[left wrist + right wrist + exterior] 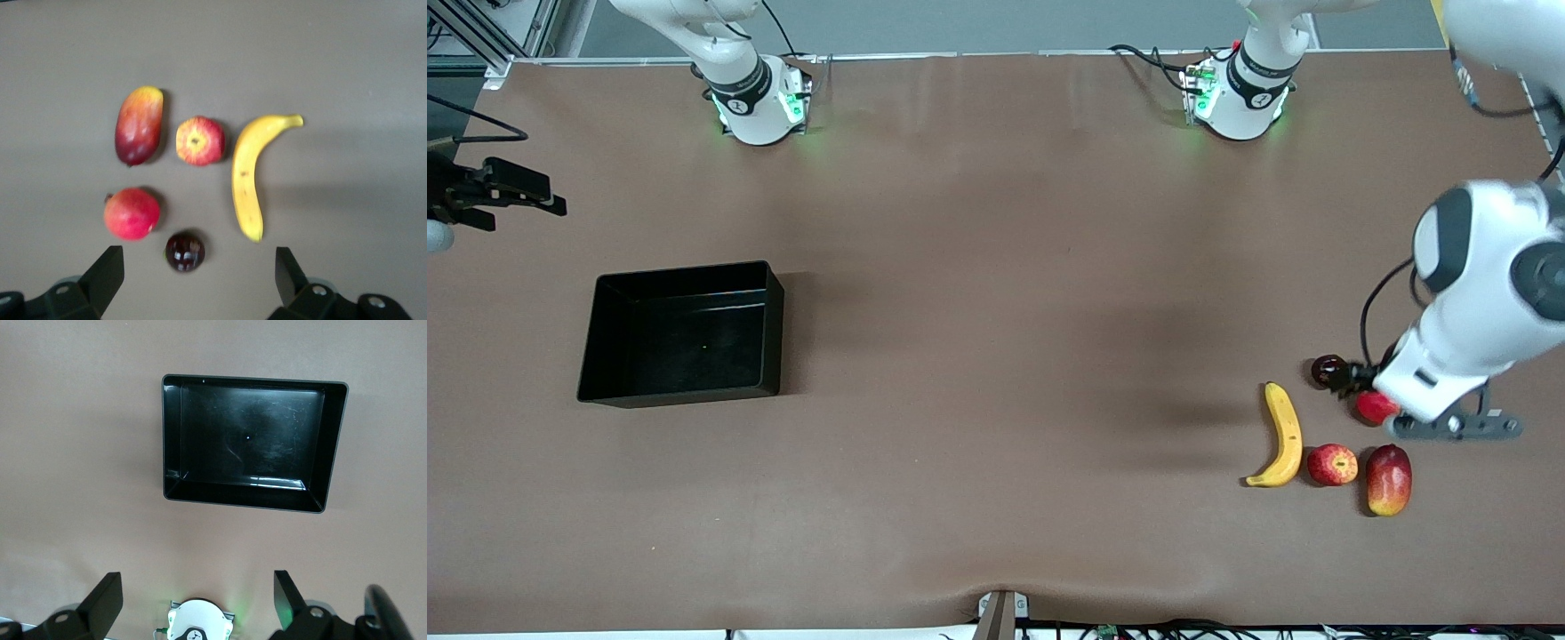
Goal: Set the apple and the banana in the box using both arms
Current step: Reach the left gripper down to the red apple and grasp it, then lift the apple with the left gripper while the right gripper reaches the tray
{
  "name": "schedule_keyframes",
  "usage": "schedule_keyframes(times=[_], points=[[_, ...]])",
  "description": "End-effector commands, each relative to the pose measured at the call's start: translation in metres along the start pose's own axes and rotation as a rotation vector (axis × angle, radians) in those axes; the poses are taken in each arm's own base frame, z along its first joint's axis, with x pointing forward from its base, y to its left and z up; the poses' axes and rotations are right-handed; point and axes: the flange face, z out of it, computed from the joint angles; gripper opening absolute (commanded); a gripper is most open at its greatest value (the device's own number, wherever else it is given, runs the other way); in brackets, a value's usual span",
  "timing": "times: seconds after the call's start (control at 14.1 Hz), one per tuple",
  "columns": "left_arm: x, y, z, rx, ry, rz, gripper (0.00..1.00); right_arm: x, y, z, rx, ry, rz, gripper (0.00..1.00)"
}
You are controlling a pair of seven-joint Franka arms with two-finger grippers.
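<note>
Fruit lies nearest the front camera at the left arm's end of the brown bench (996, 293): the curved yellow banana (1282, 436), the small streaked red apple (1332, 464) just beside it, an elongated red-and-yellow fruit (1389, 480), then a plain pinkish-red round fruit (1375, 407) and a small dark glossy one (1328, 369). The left claw (200, 280) hovers over these, fingers spread and empty. A good pick likely needs it centred on the apple, clear of its neighbours. The shallow black plastic box (587, 347) sits empty toward the right arm's end, where the right claw (197, 600) waits released.

box (682, 333): glossy black plastic | table (996, 356): matt brown covering | banana (1284, 436): smooth yellow skin
</note>
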Motion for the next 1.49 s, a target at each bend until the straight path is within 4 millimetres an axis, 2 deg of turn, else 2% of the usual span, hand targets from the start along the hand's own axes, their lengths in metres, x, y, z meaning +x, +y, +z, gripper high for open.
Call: schedule_keyframes(times=[0.0, 0.36, 0.43, 0.5, 0.57, 0.64, 0.71, 0.78, 1.07, 1.14, 1.35, 1.42], points=[[0.033, -0.011, 0.042, -0.019, 0.000, -0.006, 1.00, 0.002, -0.003, -0.002, 0.013, -0.002, -0.001, 1.00], [0.046, -0.017, 0.097, -0.037, 0.030, 0.001, 1.00, 0.005, -0.007, 0.002, 0.013, -0.010, -0.013, 1.00], [0.047, -0.023, 0.111, -0.043, 0.034, -0.009, 1.00, 0.013, -0.007, 0.015, 0.020, -0.039, -0.020, 1.00], [0.048, -0.022, 0.126, -0.049, 0.043, -0.011, 1.00, 0.028, -0.016, 0.030, 0.007, -0.074, -0.036, 1.00], [0.049, -0.026, 0.142, -0.054, 0.053, -0.018, 1.00, 0.030, -0.025, 0.031, -0.017, -0.076, -0.052, 1.00], [0.050, -0.030, 0.155, -0.057, 0.071, -0.025, 1.00, 0.034, -0.025, 0.037, -0.017, -0.089, -0.055, 1.00], [0.051, -0.039, 0.166, -0.059, 0.086, -0.039, 1.00, 0.045, -0.025, 0.053, -0.018, -0.124, -0.060, 1.00], [0.051, -0.041, 0.175, -0.064, 0.092, -0.049, 1.00, 0.048, -0.017, 0.057, -0.008, -0.124, -0.049, 1.00], [0.048, -0.038, 0.185, -0.071, 0.078, -0.109, 1.00, 0.060, 0.000, 0.082, -0.003, -0.178, -0.021, 1.00], [0.048, -0.039, 0.187, -0.076, 0.075, -0.120, 1.00, 0.060, 0.010, 0.084, -0.016, -0.185, -0.005, 1.00], [0.045, -0.037, 0.199, -0.083, 0.058, -0.124, 1.00, 0.061, 0.015, 0.090, -0.071, -0.196, 0.002, 1.00], [0.044, -0.036, 0.202, -0.093, 0.052, -0.131, 1.00, 0.060, 0.023, 0.095, -0.068, -0.201, 0.017, 1.00]])
